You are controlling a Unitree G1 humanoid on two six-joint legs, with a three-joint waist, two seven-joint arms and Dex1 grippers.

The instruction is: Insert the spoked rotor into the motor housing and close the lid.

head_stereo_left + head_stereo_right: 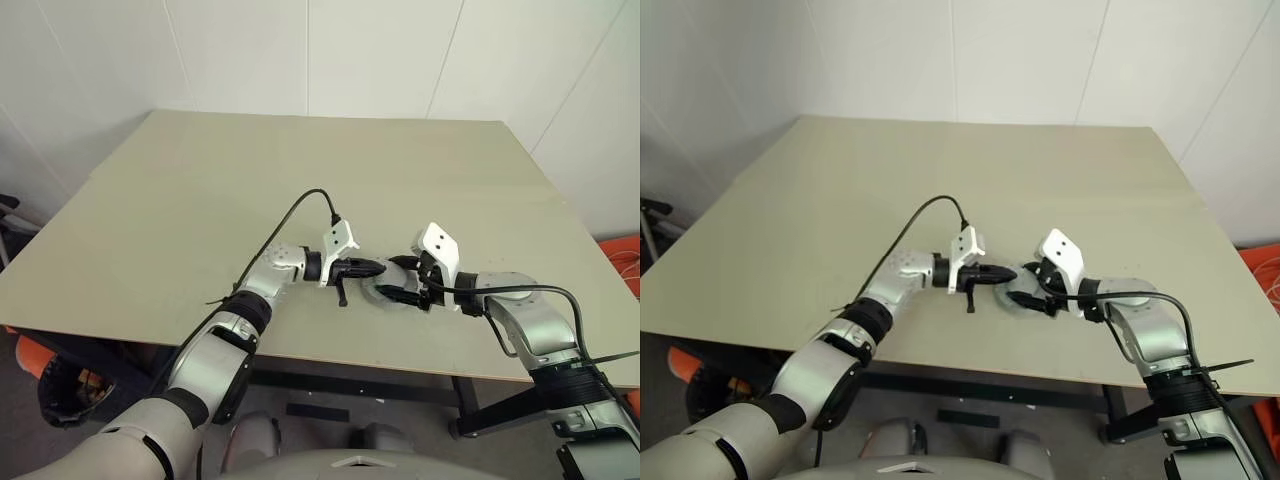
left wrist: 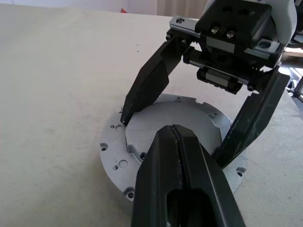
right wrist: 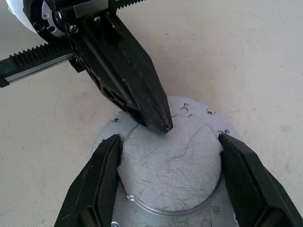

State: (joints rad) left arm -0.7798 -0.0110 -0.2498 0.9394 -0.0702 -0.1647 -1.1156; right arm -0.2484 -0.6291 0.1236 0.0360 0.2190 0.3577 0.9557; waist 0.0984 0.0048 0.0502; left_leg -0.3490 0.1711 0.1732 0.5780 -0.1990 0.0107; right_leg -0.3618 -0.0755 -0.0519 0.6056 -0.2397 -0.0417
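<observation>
The motor housing [image 2: 112, 152] lies flat near the table's front edge, a round grey flanged disc with screw holes. Its raised top is a flat, scratched silver plate [image 3: 175, 170] that I take for the lid, lying shut; no windings show. The spoked rotor is hidden. My right gripper [image 3: 169, 138] straddles this raised top, one finger against each opposite side of it. My left gripper [image 3: 163, 126] comes in from the left, shut and holding nothing, with its tip resting on the plate's edge between the right fingers [image 2: 142, 90]. In the head view both grippers [image 1: 385, 275] meet over the housing.
The beige table [image 1: 300, 180] stretches bare behind and to both sides of the housing. Its front edge runs just below the grippers. A black cable [image 1: 290, 215] arches over the left wrist. White walls stand behind the table, and orange items lie on the floor at the right [image 1: 620, 255].
</observation>
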